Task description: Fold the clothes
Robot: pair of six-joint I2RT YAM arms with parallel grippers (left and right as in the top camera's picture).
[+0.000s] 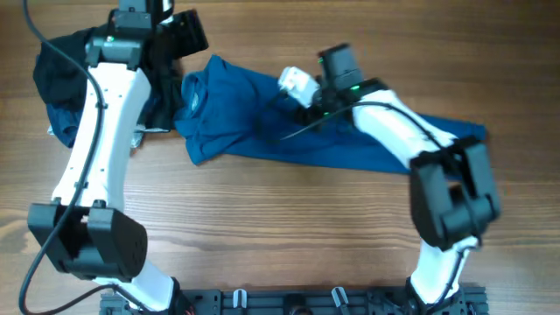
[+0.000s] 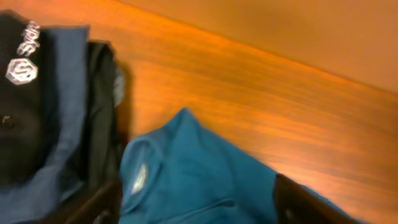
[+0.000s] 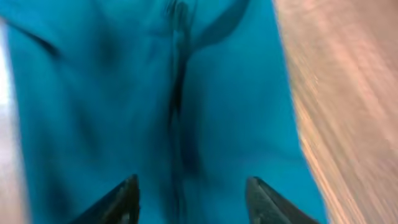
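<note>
The blue polo shirt (image 1: 262, 131) lies crumpled across the middle of the table, with its collar end at the left and the rest trailing right. The left wrist view shows its collar and neck label (image 2: 140, 177). My left gripper (image 1: 185, 39) is at the far left end of the shirt; in its own view (image 2: 199, 208) the fingers are spread wide over the collar and hold nothing. My right gripper (image 1: 296, 94) is over the shirt's middle. In its own view (image 3: 191, 186) it is open above a dark crease in the blue fabric (image 3: 124, 93).
A pile of dark clothes (image 1: 61, 79) lies at the far left beside the collar. It includes a black garment with a white logo (image 2: 18, 68) and a grey-blue piece (image 2: 65, 93). Bare wood (image 1: 289, 219) lies in front of the shirt.
</note>
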